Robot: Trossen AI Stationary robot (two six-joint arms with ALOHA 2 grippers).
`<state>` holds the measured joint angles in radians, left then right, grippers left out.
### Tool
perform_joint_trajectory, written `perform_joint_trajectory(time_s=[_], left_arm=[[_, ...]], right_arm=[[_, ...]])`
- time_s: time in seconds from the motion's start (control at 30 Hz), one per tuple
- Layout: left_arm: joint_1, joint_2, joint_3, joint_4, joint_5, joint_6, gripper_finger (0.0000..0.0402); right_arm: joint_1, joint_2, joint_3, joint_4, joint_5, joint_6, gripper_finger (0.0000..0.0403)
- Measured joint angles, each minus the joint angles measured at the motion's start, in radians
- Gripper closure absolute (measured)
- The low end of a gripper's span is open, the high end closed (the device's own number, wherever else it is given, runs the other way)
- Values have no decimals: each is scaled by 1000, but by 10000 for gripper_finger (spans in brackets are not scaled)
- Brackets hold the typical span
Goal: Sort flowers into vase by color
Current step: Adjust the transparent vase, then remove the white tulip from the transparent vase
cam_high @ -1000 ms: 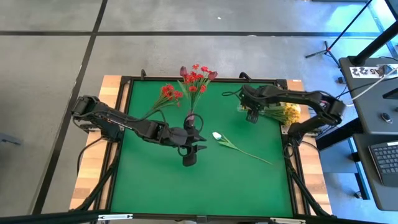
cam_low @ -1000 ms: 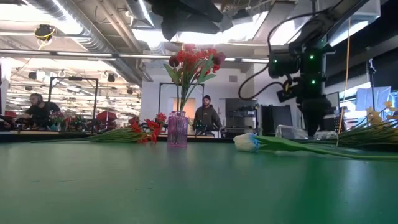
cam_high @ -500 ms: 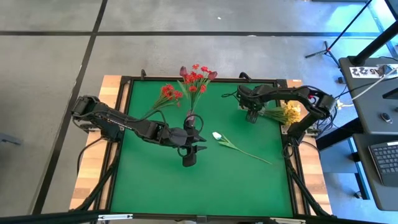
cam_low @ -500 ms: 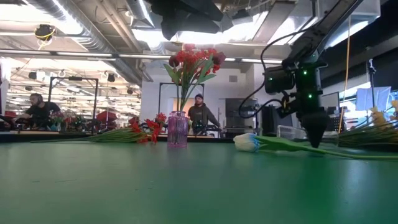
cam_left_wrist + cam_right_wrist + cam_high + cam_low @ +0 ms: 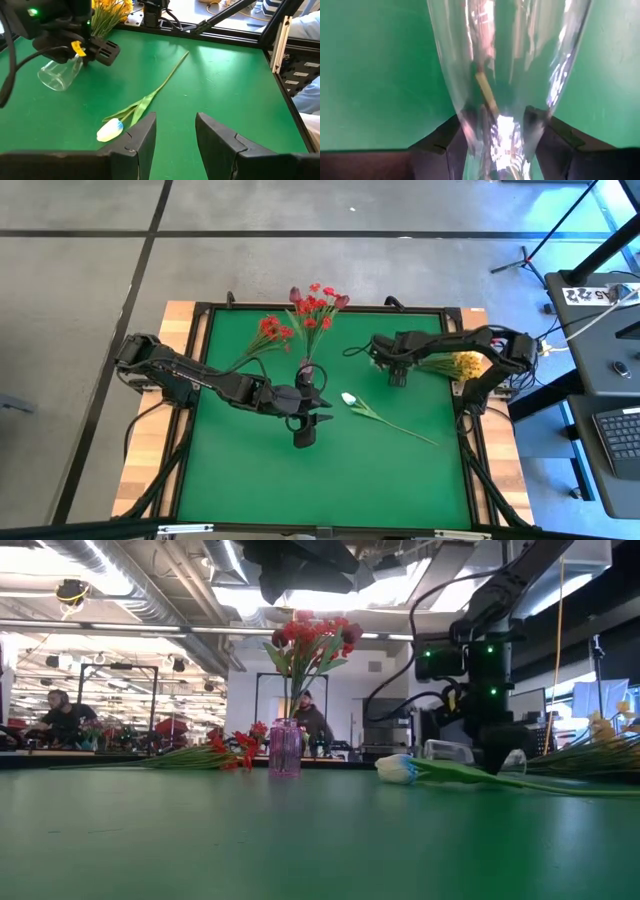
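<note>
We are working at a green bench (image 5: 250, 470). Our right tool (image 5: 396, 373) is reaching low over the far right part of it, its fingers (image 5: 437, 145) closing around the narrow neck of a clear glass vase (image 5: 60, 75) that is lying tilted on the green surface. Yellow flowers (image 5: 462, 363) are lying just behind it near the bench's right edge.

Our left tool (image 5: 175, 137) is hovering near the middle of the bench with its fingers parted and nothing between them. Just beyond it, a white bud (image 5: 348, 397) on a long green stem is lying flat on the bench, its stem pointing toward the right front.

A purple vase (image 5: 285, 748) is standing upright at the far middle, holding red sprays and maroon buds (image 5: 316, 304). Another red spray (image 5: 270, 330) is lying on the bench to its left.

People are showing in the room behind the bench.
</note>
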<state>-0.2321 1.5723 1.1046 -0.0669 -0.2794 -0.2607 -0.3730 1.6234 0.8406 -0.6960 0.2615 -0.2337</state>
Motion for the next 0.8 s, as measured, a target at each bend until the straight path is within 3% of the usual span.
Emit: perform_joint_trajectory(time_s=[0.17, 0.33, 0.5, 0.8], left_arm=[[0, 0, 0, 0, 0, -2, 269], [0, 0, 0, 0, 0, -3, 269], [0, 0, 0, -1, 0, -2, 269], [0, 0, 0, -9, 0, -14, 269]], right_arm=[[21, 0, 1, -15, 7, 75, 219], [21, -3, 2, -49, 9, 101, 178], [21, -13, 27, -97, -70, 106, 140], [22, -16, 159, -226, -100, 124, 115]])
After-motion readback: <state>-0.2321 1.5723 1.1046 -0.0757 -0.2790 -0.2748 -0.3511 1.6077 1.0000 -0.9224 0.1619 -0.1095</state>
